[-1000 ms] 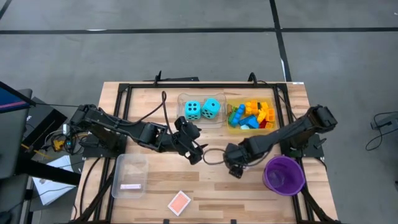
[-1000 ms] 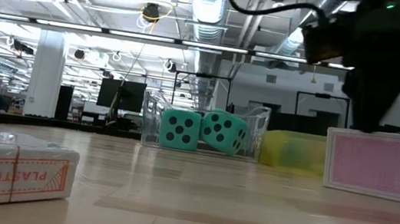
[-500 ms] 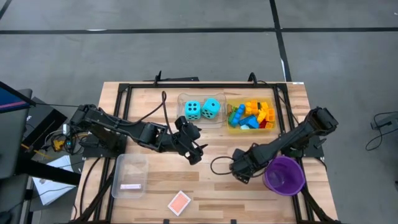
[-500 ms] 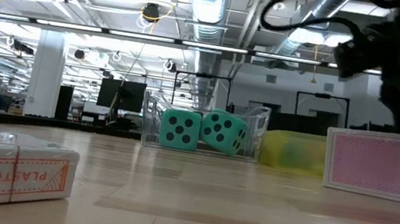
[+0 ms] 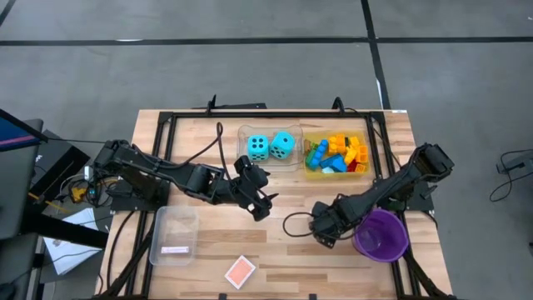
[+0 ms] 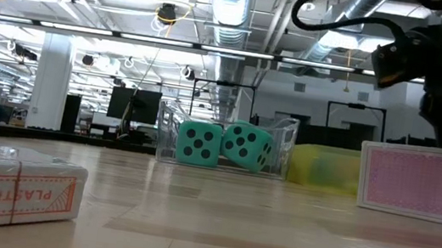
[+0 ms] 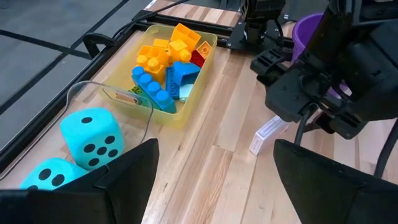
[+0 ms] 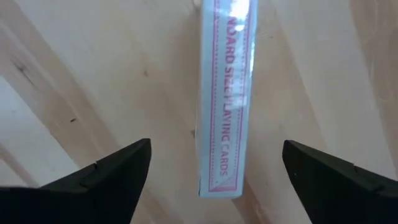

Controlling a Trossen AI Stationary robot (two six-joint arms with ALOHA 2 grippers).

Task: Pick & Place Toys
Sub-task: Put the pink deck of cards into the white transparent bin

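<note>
We hold our right gripper (image 8: 208, 163) wide, straddling the upright playing-card box (image 8: 222, 93) to grasp its broad faces; our left gripper (image 5: 261, 200) waits open mid-table.

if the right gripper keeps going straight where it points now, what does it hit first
Most likely the pink card box standing on edge on the table: it lies dead ahead of the right gripper, between its open fingers. How near it is stays unclear.

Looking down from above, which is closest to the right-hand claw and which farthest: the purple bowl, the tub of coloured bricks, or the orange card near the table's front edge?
From the right gripper, high view:
1. Purple bowl, just beside it, on its outer side.
2. Tub of bricks, toward the back of the table.
3. Orange card, toward the front edge on the left arm's side, slightly farther.
</note>
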